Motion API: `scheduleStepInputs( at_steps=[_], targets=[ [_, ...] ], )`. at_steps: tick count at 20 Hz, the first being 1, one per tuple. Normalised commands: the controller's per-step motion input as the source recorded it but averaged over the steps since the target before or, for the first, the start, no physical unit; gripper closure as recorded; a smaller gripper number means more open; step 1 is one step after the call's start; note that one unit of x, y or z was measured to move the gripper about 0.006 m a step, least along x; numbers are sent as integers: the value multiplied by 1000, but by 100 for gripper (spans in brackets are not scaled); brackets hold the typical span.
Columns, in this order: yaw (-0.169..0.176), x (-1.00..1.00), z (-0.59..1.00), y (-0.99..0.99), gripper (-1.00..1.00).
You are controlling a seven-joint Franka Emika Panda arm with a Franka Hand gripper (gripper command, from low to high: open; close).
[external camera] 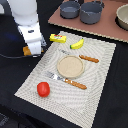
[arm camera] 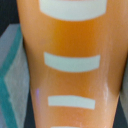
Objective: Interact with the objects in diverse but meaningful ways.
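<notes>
An orange-brown bread loaf (arm camera: 70, 65) with white stripes fills the wrist view at very close range. In the exterior view only a small part of the bread loaf (external camera: 26, 51) shows beside my gripper (external camera: 34, 49), at the left edge of the placemat. The gripper is down on it, and its fingers show on both sides of it in the wrist view. A yellow block with a red label (external camera: 58, 37) and a banana (external camera: 77, 44) lie at the mat's far side. The red tomato (external camera: 43, 89) sits on the near left of the mat.
A woven placemat (external camera: 95, 90) carries a tan plate (external camera: 60, 66), a fork (external camera: 67, 80) and a knife (external camera: 85, 57) with orange handles. Two grey pots (external camera: 70, 9) (external camera: 91, 12) and a bowl (external camera: 122, 17) stand on a board (external camera: 100, 27) behind.
</notes>
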Motion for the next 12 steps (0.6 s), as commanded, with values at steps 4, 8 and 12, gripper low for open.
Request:
scheduleStepInputs(
  at_steps=[4,8,12],
  targets=[
    [0,364,959,-213,100],
    [0,763,695,-397,100],
    [0,926,612,-482,100]
  ],
)
